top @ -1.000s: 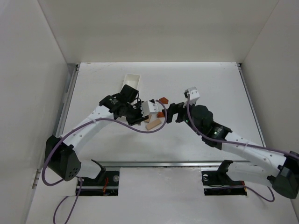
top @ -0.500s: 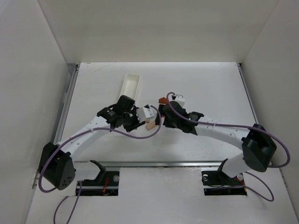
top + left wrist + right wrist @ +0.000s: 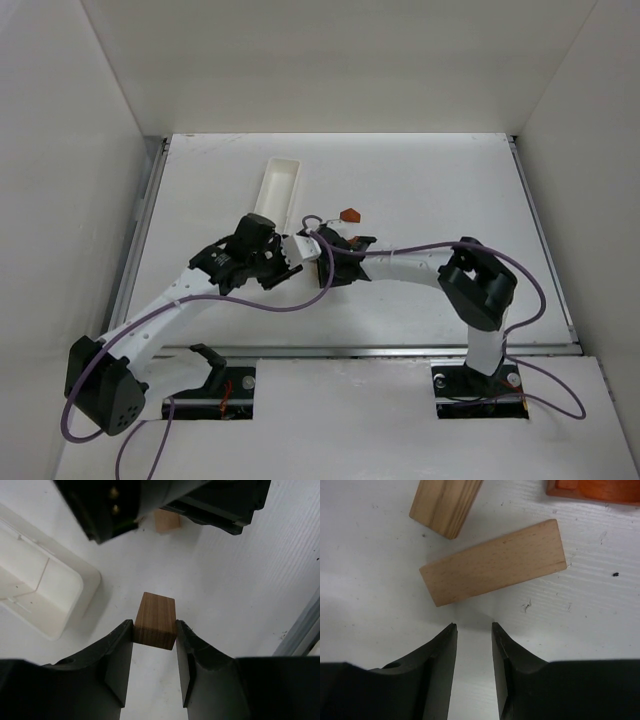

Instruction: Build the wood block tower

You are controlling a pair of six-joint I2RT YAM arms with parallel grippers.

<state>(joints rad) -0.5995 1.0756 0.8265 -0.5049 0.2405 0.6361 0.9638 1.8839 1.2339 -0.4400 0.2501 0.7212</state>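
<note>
The left tool [image 3: 155, 632] is closed partway on a small brown wood block [image 3: 156, 617]. Both inner finger faces press the block's sides, and its far end sticks out past the fingertips. The block is held clear of the tabletop [image 3: 240, 580] below. Left of this tool lies the white tray [image 3: 45, 597], its rounded corner near the block but apart from it. Ahead, a second tan block [image 3: 167, 521] shows partly under the dark body of the other arm.

The right tool [image 3: 472, 627] stands only narrowly open, its fingers a slim gap apart with nothing between them. It points down at the tabletop. Just beyond its tips a flat tan block [image 3: 495, 562] lies slantwise, close to the fingertips but not touching them. A grained tan block [image 3: 445, 502] sits beyond that one's left end, close to it. The edge of the orange-red arch piece [image 3: 595, 489] shows at the upper right corner.

In the top view both tools meet near the middle of the tabletop, just below the tray. The tower's pieces lie separate there, and the roof piece sits alone a little beyond the right tool.
</note>
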